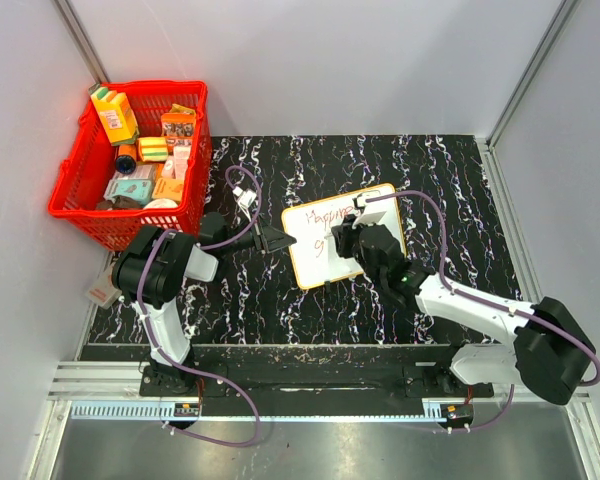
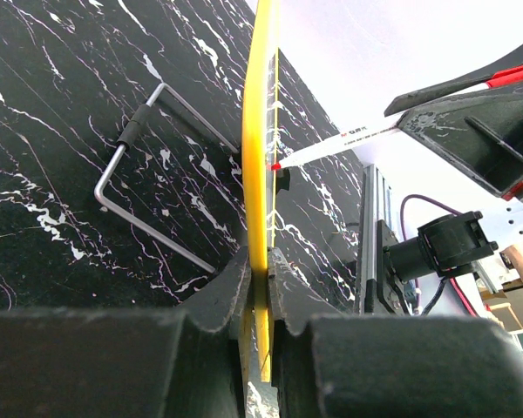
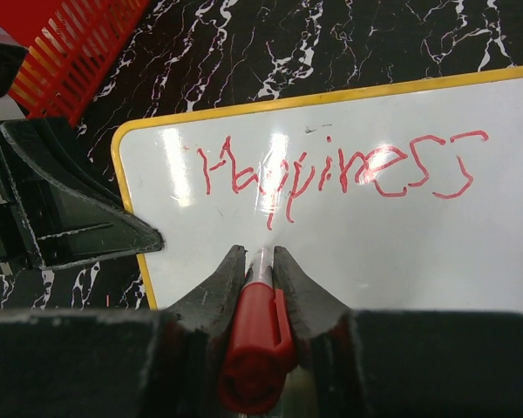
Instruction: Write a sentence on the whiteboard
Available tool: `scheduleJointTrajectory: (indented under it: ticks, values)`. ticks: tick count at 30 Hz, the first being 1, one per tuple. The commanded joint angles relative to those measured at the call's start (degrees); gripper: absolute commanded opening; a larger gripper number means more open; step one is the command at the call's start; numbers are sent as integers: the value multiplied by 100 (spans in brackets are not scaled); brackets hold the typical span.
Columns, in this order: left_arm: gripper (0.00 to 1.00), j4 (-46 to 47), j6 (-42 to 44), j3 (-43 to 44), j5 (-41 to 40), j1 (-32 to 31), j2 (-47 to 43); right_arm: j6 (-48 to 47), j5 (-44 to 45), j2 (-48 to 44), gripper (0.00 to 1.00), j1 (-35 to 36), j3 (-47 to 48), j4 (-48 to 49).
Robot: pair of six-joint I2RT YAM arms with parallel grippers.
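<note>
sentence (image 1: 325,214): partly behind right pincer (image 1: 345,237) | whiteboard (image 3: 418,252): right side cropped

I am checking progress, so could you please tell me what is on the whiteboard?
On the whiteboard: the sentence, red script reading like "Happiness". A red letter like "g" shows below.

Left arm (image 1: 165,268) reaches toward frame centre, left fingers (image 2: 213,300) pinched closed; right arm (image 1: 480,310) stretches leftward, right fingers (image 3: 309,292) clamped tight.
</note>
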Motion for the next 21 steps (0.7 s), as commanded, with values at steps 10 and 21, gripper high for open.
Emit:
scheduleJointTrajectory:
  ticks: [10, 21]
  values:
    - [0, 588, 148, 151, 186, -51, -160, 223, -44, -71, 0, -71, -94, 6]
    - [0, 597, 148, 142, 177, -60, -160, 320, -202, -150, 0, -71, -297, -82]
